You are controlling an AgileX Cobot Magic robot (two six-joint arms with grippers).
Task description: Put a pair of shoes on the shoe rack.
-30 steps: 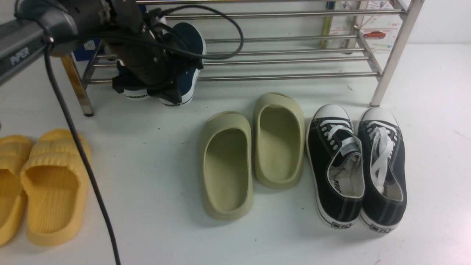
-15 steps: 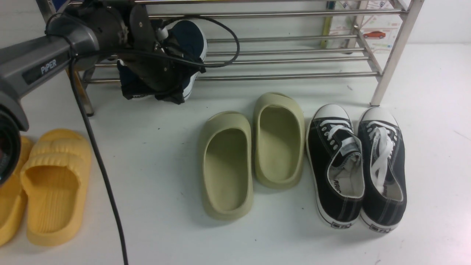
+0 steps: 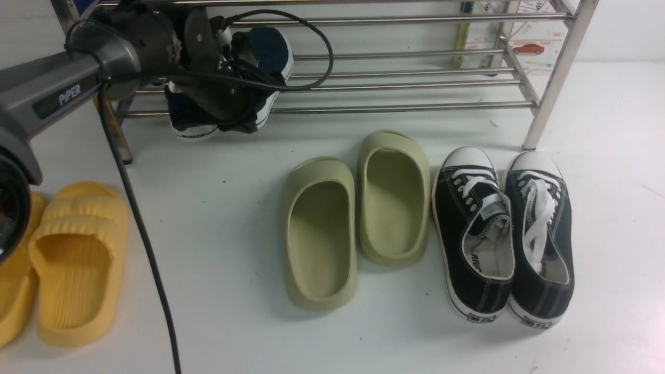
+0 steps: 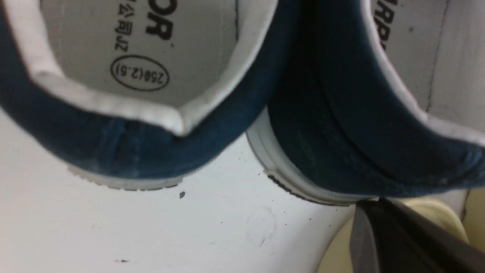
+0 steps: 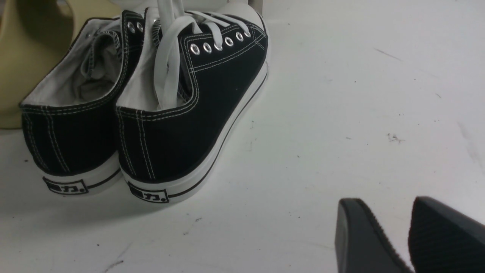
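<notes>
Navy shoes [image 3: 260,67], the pair we are moving, show in the front view at the left end of the shoe rack [image 3: 415,83], with our left gripper [image 3: 228,104], which is shut and empty, at their heels. Their toes lie over the lower bars, while the heels with white soles hang out past the front bar above the white bench [image 3: 218,218]. Our left arm [image 3: 57,96] reaches in from the left, a black cable [image 3: 140,244] trailing from it. On the bench in front of the rack sit green clogs [image 3: 358,213] in the middle, black lace-up sneakers [image 3: 504,239] to their right, and yellow slippers [image 3: 67,259] at the far left.

From the left wrist view, we see the two navy heels [image 4: 295,125] pressed side by side, white lining inside, with the bench below them; one dark fingertip [image 4: 394,235] shows at the corner.

From the right wrist view, our right gripper [image 5: 411,235] hangs over bare bench with its jaws apart and holding nothing, near the heels of the black sneakers [image 5: 151,113].
</notes>
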